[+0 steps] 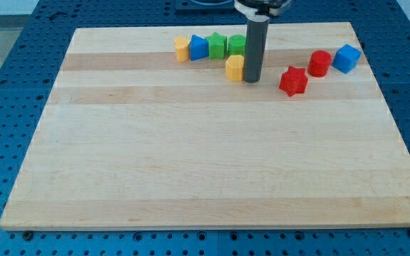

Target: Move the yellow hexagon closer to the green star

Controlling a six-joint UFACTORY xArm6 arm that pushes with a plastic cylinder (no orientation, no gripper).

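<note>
The yellow hexagon (233,68) lies near the board's top centre, just below the row of blocks. The green star (217,45) sits in that row, a little up and to the left of the hexagon. My tip (252,80) rests on the board right against the hexagon's right side. The rod rises from there and hides part of a green block (236,45) behind it.
In the top row, from the left: a yellow block (182,49), a blue block (198,48), then the green star. To the right lie a red star (293,80), a red cylinder (319,63) and a blue cube (346,58). The wooden board (205,156) lies on a blue pegboard.
</note>
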